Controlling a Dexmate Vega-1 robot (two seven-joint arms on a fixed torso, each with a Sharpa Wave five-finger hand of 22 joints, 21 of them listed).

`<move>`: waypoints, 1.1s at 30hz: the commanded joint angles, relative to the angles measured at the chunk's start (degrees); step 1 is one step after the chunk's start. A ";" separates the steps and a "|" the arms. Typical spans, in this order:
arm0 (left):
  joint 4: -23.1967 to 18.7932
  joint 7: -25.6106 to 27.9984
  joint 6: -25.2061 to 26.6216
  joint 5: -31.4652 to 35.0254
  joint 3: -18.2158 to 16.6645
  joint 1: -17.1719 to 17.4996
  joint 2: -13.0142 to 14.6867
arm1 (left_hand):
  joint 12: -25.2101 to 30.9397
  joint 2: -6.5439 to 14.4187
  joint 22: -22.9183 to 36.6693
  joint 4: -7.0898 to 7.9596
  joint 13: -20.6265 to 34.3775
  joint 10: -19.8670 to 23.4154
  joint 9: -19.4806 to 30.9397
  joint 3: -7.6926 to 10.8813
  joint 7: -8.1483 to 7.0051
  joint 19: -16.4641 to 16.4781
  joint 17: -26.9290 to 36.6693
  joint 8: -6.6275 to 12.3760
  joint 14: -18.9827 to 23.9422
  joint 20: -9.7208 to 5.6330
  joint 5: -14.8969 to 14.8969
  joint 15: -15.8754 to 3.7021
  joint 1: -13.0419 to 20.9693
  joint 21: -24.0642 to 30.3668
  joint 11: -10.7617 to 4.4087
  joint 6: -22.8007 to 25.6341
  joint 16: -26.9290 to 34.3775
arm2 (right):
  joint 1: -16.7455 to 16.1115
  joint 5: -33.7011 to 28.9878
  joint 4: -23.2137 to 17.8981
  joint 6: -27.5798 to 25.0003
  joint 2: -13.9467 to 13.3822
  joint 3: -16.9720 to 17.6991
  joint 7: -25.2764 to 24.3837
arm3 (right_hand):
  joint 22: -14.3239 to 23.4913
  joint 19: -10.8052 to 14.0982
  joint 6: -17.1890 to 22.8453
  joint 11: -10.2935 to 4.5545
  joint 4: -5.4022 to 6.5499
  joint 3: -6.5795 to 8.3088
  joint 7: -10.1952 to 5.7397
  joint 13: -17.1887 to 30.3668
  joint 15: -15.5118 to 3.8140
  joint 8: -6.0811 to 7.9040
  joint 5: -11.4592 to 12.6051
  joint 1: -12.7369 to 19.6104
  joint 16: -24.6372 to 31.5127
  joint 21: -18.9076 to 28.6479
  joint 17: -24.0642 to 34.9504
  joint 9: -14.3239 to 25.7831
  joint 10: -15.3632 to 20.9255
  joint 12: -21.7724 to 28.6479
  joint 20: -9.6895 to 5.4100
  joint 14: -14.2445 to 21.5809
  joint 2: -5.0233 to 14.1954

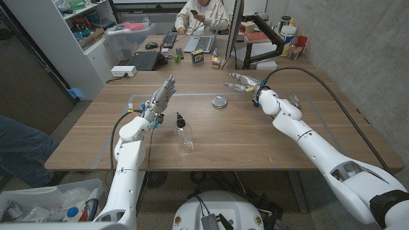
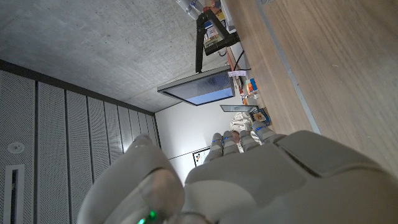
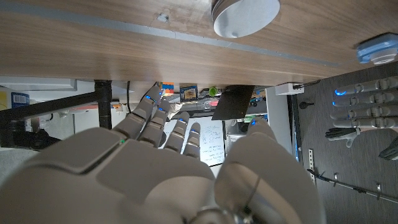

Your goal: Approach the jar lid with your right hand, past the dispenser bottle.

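The silver round jar lid (image 1: 220, 101) lies flat on the wooden table, past its middle. In the right wrist view the lid (image 3: 244, 15) sits just beyond my fingers. My right hand (image 1: 245, 83) hovers slightly behind and to the right of it, fingers spread toward it, holding nothing; its back (image 3: 174, 162) fills the lower part of its wrist view. The clear dispenser bottle (image 1: 184, 133) with a black nozzle stands upright nearer the front, left of the lid. My left hand (image 1: 163, 97) is raised left of the bottle, fingers straight and apart, empty; its back (image 2: 249, 180) shows close up.
Pale tape lines (image 1: 192, 94) mark a rectangle on the table. Behind it stand laptops (image 1: 144, 60), a monitor (image 1: 233, 32), a colour cube (image 1: 216, 62) and jars (image 1: 289, 32); a person (image 1: 201, 14) sits there. Another person's leg (image 1: 19, 147) is at the left edge.
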 commanded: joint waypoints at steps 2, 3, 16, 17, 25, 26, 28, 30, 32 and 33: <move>-0.50 0.16 0.29 -0.29 0.23 0.25 -0.29 | 0.42 0.71 0.21 0.05 0.15 -0.41 0.19 -0.19 -0.17 -3.09 0.10 0.31 -0.68 -0.85 0.34 -0.06 0.11 -0.28 0.15 0.29 0.23 | 2.31 -2.07 0.93 -0.22 -0.49 -2.34 3.24 | 0.09 0.02 0.69 -0.14 0.14 -0.33 -0.56 0.09 -1.13 0.49 0.60 0.15 0.06 -0.26 0.19 0.11 0.79 0.37 -1.20 0.51 -0.33; -0.52 0.17 0.27 -0.27 0.27 0.29 -0.30 | 0.43 0.71 0.21 0.05 0.15 -0.39 0.19 -0.20 -0.16 -3.10 0.10 0.31 -0.69 -0.87 0.34 -0.08 0.11 -0.30 0.17 0.29 0.22 | 2.42 -2.12 1.01 -0.18 -0.46 -2.45 3.38 | 0.10 0.03 0.76 -0.04 0.13 -0.33 -0.54 0.09 -1.15 0.51 0.67 0.17 0.05 -0.31 0.20 0.10 0.82 0.38 -1.17 0.52 -0.31; -0.75 0.04 0.19 -0.01 0.62 0.74 -0.24 | 0.42 0.79 0.22 0.02 0.15 -0.44 0.19 -0.32 -0.16 -3.03 0.10 0.31 -0.69 -0.87 0.33 -0.08 0.15 -0.51 0.12 0.31 0.23 | 3.39 -4.23 0.90 -0.53 -0.61 -4.07 5.01 | 0.12 0.05 1.17 0.03 0.03 -0.30 -0.71 0.10 -0.60 0.62 1.13 0.38 -0.05 -0.74 0.19 0.10 0.49 0.20 -0.81 0.39 -0.15; -0.76 0.02 0.16 0.01 0.64 0.75 -0.21 | 0.42 0.79 0.22 0.02 0.15 -0.43 0.19 -0.33 -0.15 -3.03 0.10 0.30 -0.69 -0.84 0.33 -0.07 0.15 -0.52 0.14 0.28 0.23 | 3.46 -4.32 0.94 -0.43 -0.58 -4.15 5.02 | 0.12 0.07 1.23 0.08 0.02 -0.29 -0.71 0.11 -0.61 0.64 1.17 0.40 -0.04 -0.78 0.19 0.10 0.52 0.21 -0.76 0.43 -0.13; -1.13 0.02 0.11 0.09 0.75 0.84 -0.10 | 0.44 0.85 0.22 0.01 0.15 -0.39 0.19 -0.41 -0.16 -3.02 0.10 0.30 -0.70 -0.79 0.33 -0.09 0.16 -0.66 0.10 0.31 0.23 | 3.99 -5.35 1.22 0.42 -0.52 -4.90 4.81 | 0.12 0.14 1.37 0.09 -0.03 -0.27 -0.72 0.11 -0.67 0.66 1.37 0.50 -0.05 -0.95 0.19 0.10 0.58 0.22 -0.73 0.43 -0.05; -1.18 0.06 0.16 0.11 0.76 0.86 -0.10 | 0.44 0.86 0.22 0.00 0.15 -0.38 0.19 -0.41 -0.16 -3.02 0.10 0.30 -0.70 -0.80 0.32 -0.09 0.17 -0.68 0.09 0.31 0.23 | 4.04 -5.51 1.20 0.41 -0.50 -4.99 4.82 | 0.13 0.14 1.41 0.09 -0.04 -0.27 -0.74 0.11 -0.76 0.67 1.40 0.52 -0.02 -0.99 0.19 0.09 0.60 0.22 -0.72 0.52 -0.03; -1.23 0.07 0.13 0.14 0.79 0.88 -0.09 | 0.45 0.87 0.23 0.00 0.15 -0.35 0.19 -0.43 -0.11 -3.00 0.10 0.30 -0.71 -0.82 0.32 -0.09 0.17 -0.71 0.08 0.32 0.23 | 4.15 -5.87 1.13 0.46 -0.54 -5.19 4.95 | 0.13 0.16 1.54 0.08 -0.05 -0.26 -0.85 0.12 -0.76 0.70 1.47 0.55 0.00 -1.05 0.19 0.09 0.69 0.25 -0.69 0.58 0.00; -1.33 0.10 0.16 0.13 0.80 0.92 -0.10 | 0.44 0.87 0.23 0.00 0.15 -0.39 0.19 -0.44 -0.12 -2.99 0.10 0.30 -0.70 -0.81 0.32 -0.09 0.17 -0.72 0.11 0.31 0.23 | 4.22 -6.11 1.16 0.58 -0.52 -5.32 4.88 | 0.13 0.19 1.52 0.10 -0.06 -0.25 -0.89 0.12 -0.77 0.69 1.51 0.57 -0.01 -1.09 0.19 0.09 0.73 0.26 -0.67 0.56 0.02; -1.40 0.19 0.13 0.19 0.83 0.94 -0.11 | 0.44 0.89 0.23 -0.01 0.15 -0.40 0.19 -0.47 -0.14 -2.96 0.10 0.31 -0.70 -0.77 0.32 -0.09 0.18 -0.75 0.18 0.34 0.24 | 4.34 -6.45 1.22 0.71 -0.54 -5.52 4.88 | 0.13 0.27 1.60 0.01 -0.07 -0.25 -0.91 0.12 -0.79 0.71 1.57 0.60 -0.01 -1.12 0.19 0.09 0.74 0.26 -0.63 0.59 0.06; -1.45 0.21 0.22 0.19 0.84 0.95 -0.11 | 0.44 0.89 0.23 -0.01 0.15 -0.40 0.19 -0.47 -0.13 -2.96 0.10 0.30 -0.70 -0.80 0.32 -0.09 0.18 -0.76 0.18 0.33 0.24 | 4.40 -6.56 1.28 0.78 -0.52 -5.60 4.89 | 0.13 0.27 1.62 0.01 -0.07 -0.24 -0.92 0.12 -0.77 0.71 1.58 0.60 0.00 -1.13 0.19 0.09 0.75 0.27 -0.60 0.61 0.06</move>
